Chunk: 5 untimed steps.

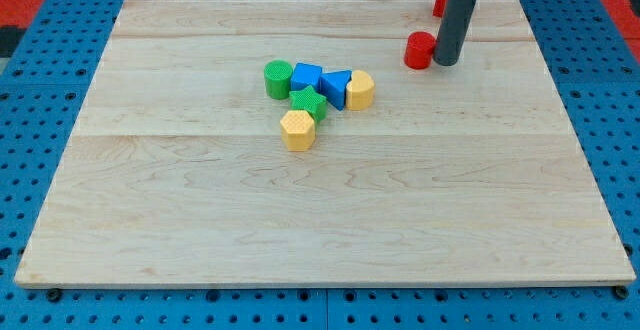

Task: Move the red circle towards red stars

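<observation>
- Blue perforated boarding with red patches at the corners is seen all round a pale wooden table (330, 210), which fills most of the view.
- No hand is fitted, so nothing can be said of spreading or pinching; only a straight dark rod is seen coming down from the view's top right, with my tip (446, 63) resting on the wood.
- The red circle block (419, 50) is found near the view's top right, touching or just beside the tip, on the tip's left.
- A second red block (440, 0), presumably the red star, is seen above it by the table's top edge, largely hidden behind the rod; its shape cannot be made out.
- The task is judged to be well along: the circle is already near that red block, and only a short push toward the view's top is left.
- With the tip at the circle's right side, a reposition to below the circle would seem to be called for first.
- A cluster is noted well apart, left of centre: a green cylinder block (278, 78), a blue block (307, 76), a blue triangular block (336, 88), a yellow block (360, 90), a green ridged block (308, 103) and a yellow hexagonal block (298, 129).
- Nothing is seen lying between the circle and its goal; only the rod itself crowds that gap.
</observation>
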Motion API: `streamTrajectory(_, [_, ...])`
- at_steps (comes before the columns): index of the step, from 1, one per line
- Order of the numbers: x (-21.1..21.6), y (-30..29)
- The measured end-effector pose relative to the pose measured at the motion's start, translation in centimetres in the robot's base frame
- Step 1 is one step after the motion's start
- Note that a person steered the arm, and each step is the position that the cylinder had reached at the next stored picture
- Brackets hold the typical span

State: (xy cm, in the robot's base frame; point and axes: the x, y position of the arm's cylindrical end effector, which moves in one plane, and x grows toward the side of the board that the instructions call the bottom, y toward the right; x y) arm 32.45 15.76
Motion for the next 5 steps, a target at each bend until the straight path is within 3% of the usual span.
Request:
streamTrajectory(2, [2.0, -3.6])
streamTrajectory(4, [-2.3, -1.0])
streamTrajectory(5, [-2.0, -2.2])
